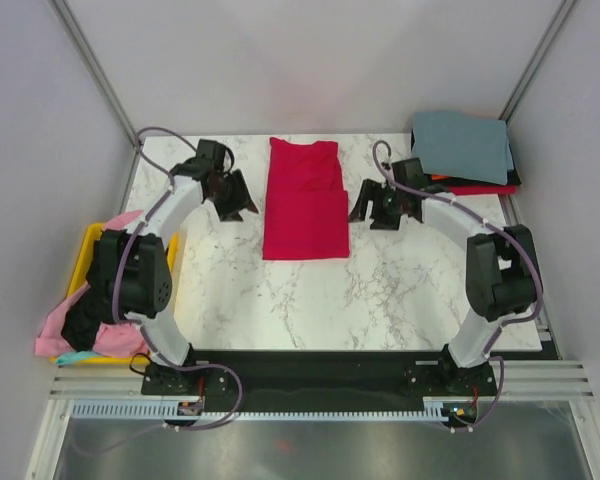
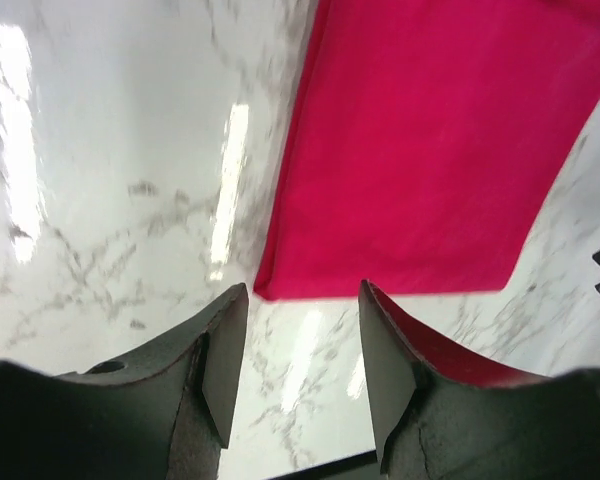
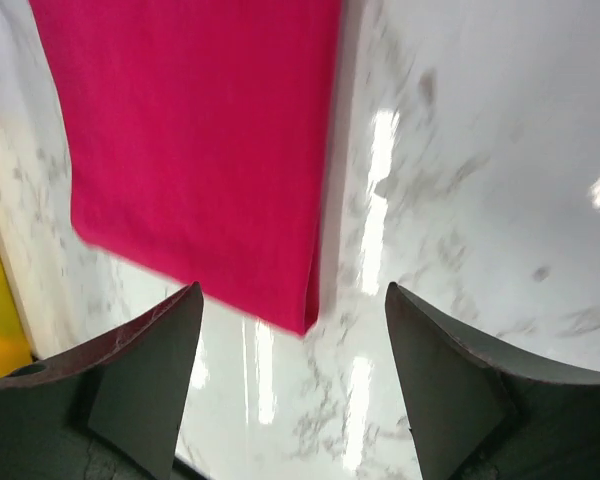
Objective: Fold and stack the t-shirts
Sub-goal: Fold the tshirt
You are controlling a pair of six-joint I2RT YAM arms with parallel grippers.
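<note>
Left gripper (image 1: 238,200), right gripper (image 1: 368,205): hanging agape and empty, flanking crimson t-shirt (image 1: 305,200); lengthwise folding seemingly done, crosswise folding pending, needing near-hem pinches.

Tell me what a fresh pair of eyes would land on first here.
The crimson-red t-shirt, folded into a long rectangle, lies flat mid-table, with the left gripper and right gripper open on either side of it. A folded stack topped by a grey-blue t-shirt sits at the far right corner. The yellow bin at the left edge holds jumbled pink and black cloth.
</note>
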